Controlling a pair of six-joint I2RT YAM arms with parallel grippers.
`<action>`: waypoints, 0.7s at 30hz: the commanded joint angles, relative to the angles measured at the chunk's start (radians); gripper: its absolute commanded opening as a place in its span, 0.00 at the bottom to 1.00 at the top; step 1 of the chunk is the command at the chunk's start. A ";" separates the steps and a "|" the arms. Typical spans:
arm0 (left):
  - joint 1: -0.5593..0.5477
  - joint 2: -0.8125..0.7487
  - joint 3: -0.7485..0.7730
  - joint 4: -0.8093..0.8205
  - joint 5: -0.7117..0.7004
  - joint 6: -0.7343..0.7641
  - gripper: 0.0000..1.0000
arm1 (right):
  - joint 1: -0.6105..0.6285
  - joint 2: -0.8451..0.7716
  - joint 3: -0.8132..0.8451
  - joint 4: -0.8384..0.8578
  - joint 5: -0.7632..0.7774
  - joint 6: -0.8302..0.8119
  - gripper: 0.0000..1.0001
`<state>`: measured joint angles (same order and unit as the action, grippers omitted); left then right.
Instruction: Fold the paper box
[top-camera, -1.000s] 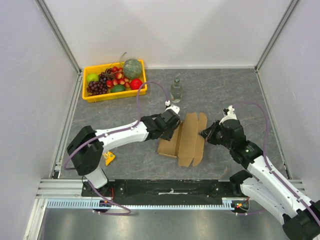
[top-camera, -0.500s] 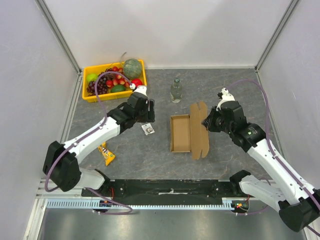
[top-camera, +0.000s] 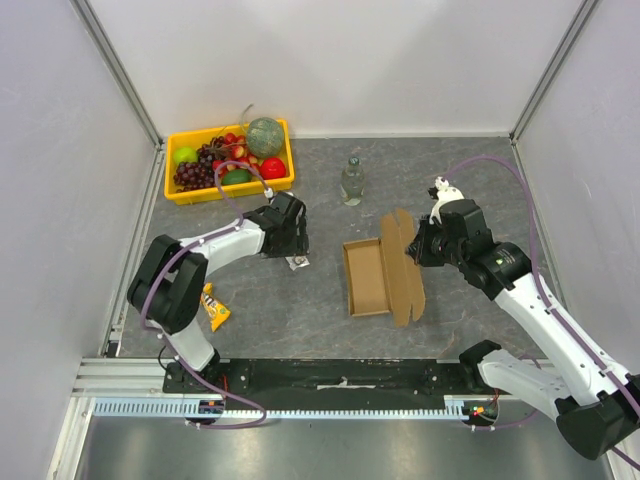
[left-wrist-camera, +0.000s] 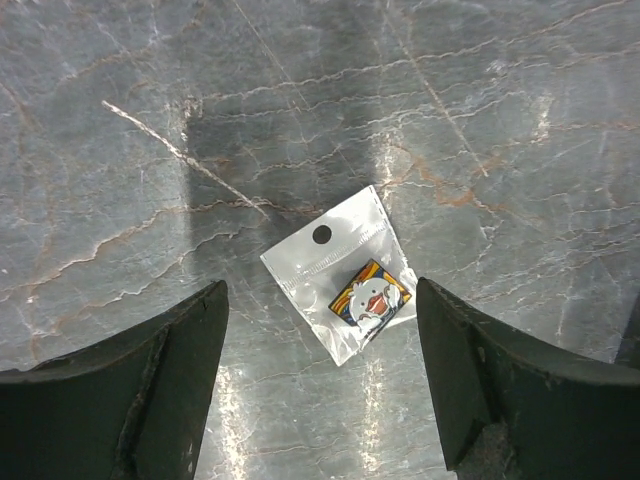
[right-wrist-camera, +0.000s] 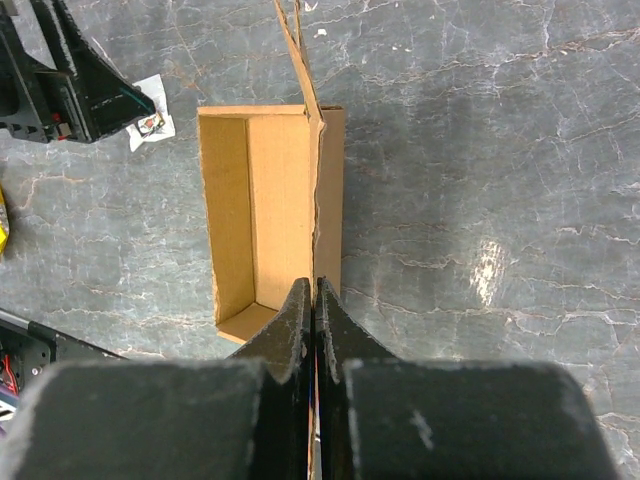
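The paper box (top-camera: 365, 278) lies in the middle of the table as an open brown cardboard tray, its lid flap (top-camera: 402, 266) raised along the right side. In the right wrist view the box (right-wrist-camera: 262, 210) shows its empty inside, and the lid (right-wrist-camera: 300, 62) stands edge-on. My right gripper (right-wrist-camera: 314, 287) is shut on that lid's edge, and in the top view this right gripper (top-camera: 413, 250) is at the flap's far part. My left gripper (top-camera: 296, 243) is left of the box and apart from it. The left gripper (left-wrist-camera: 318, 335) is open over a small clear bag.
A small clear bag with a cartoon pin (left-wrist-camera: 340, 272) lies just below the left fingers; it also shows as the bag (top-camera: 296, 263). A yellow tray (top-camera: 185, 194) of fruit stands at the back left. A small bottle (top-camera: 351, 181) stands behind the box. A yellow snack packet (top-camera: 213, 308) lies near the left arm's base.
My left gripper let go of the box, drew back to the left and opened. The box was already an open tray and has only turned and shifted a little, its lid held up by the right gripper.
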<state>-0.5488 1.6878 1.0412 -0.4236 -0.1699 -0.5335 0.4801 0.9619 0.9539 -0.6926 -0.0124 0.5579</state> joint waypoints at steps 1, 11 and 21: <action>0.010 0.026 0.022 0.040 0.033 -0.059 0.79 | 0.000 -0.020 0.005 -0.001 -0.027 -0.021 0.02; 0.012 0.073 -0.015 0.091 0.107 -0.077 0.71 | -0.002 -0.020 -0.007 0.004 -0.034 -0.029 0.03; 0.012 0.089 -0.032 0.114 0.128 -0.072 0.44 | -0.001 -0.023 -0.029 0.018 -0.041 -0.027 0.03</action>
<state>-0.5388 1.7538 1.0340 -0.3305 -0.0719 -0.5793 0.4801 0.9565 0.9333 -0.6964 -0.0311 0.5449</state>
